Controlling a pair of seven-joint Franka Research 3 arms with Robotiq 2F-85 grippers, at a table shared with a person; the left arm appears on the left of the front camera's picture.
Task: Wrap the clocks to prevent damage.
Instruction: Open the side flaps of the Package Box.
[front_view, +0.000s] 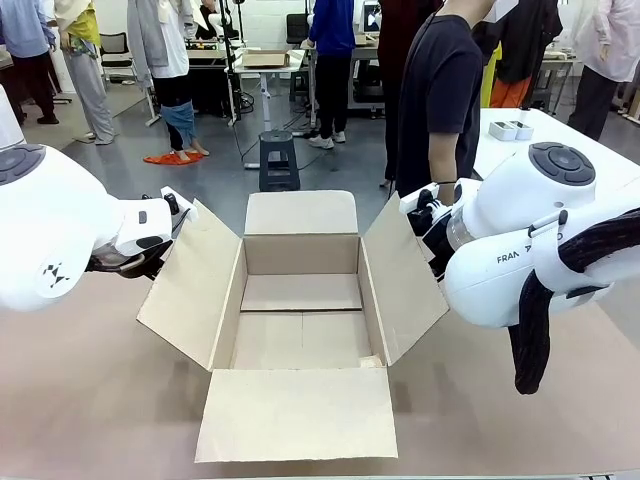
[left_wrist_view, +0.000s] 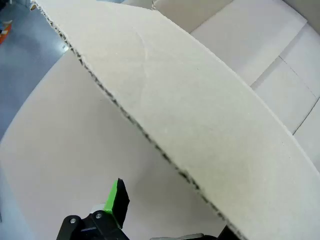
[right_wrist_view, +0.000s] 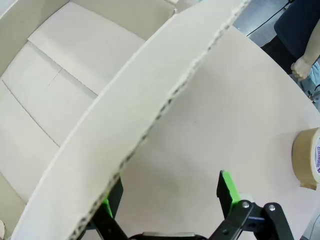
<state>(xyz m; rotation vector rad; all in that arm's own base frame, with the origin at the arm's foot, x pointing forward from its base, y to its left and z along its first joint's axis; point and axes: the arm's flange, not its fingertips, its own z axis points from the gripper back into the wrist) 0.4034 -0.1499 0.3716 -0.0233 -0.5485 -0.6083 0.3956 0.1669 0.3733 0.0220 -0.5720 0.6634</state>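
The clocks are out of view. An open cardboard box (front_view: 300, 300) stands nearly empty in the middle of the table, its four flaps spread outward. My left gripper (front_view: 165, 215) is at the top edge of the left flap (left_wrist_view: 200, 115). In the left wrist view the gripper (left_wrist_view: 170, 220) is open; one green-padded finger (left_wrist_view: 117, 200) shows and the flap hides the other. My right gripper (front_view: 425, 215) is at the right flap (right_wrist_view: 150, 100). It (right_wrist_view: 170, 195) stands open, with the flap's edge next to one finger.
A roll of tan tape (right_wrist_view: 307, 157) lies on the table beyond the right flap. A person (front_view: 440, 90) stands at the far side, with a hand (right_wrist_view: 305, 65) near the table edge. A white table (front_view: 560, 135) stands at the back right.
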